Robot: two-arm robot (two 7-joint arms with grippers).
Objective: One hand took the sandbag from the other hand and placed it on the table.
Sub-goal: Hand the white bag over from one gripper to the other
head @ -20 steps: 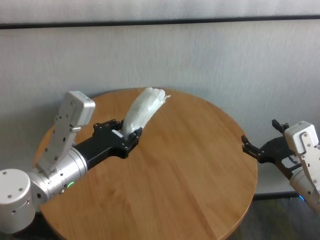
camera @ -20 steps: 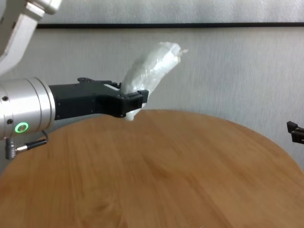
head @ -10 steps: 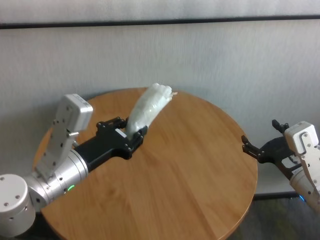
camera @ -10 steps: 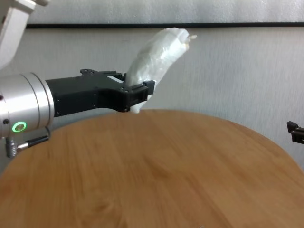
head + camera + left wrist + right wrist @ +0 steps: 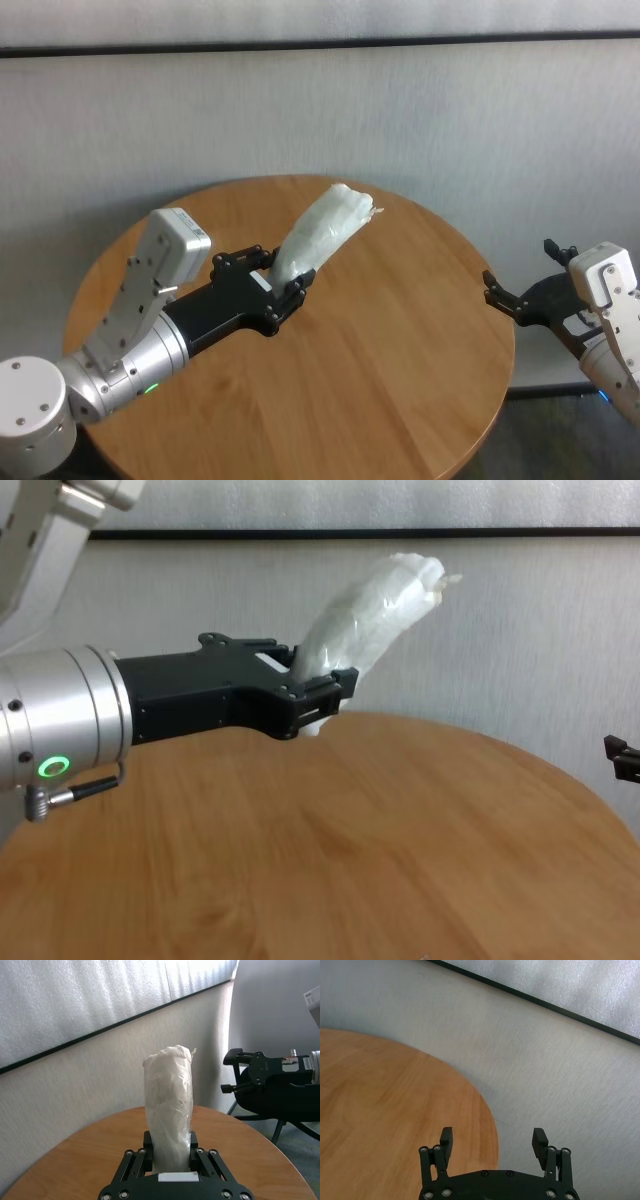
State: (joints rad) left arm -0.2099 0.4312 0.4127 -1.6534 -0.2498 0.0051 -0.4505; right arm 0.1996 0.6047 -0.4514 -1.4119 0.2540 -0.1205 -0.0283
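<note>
Your left gripper [image 5: 285, 290], the one with the green ring light, was clamped on the lower end of the white sandbag [image 5: 322, 238], holding it above the round wooden table [image 5: 400, 340] with its twisted tip angled up and away toward the wall. The bag was clear of the tabletop. Your right gripper [image 5: 512, 302] hung just off the table's right edge, well apart from the bag, its fingers [image 5: 446, 1139] spread wide and gripping nothing.

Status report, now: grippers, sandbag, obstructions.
Left gripper shut on white lumpy sandbag, held above the round wooden table. Right gripper open, off the table's right edge. Nothing between them.
</note>
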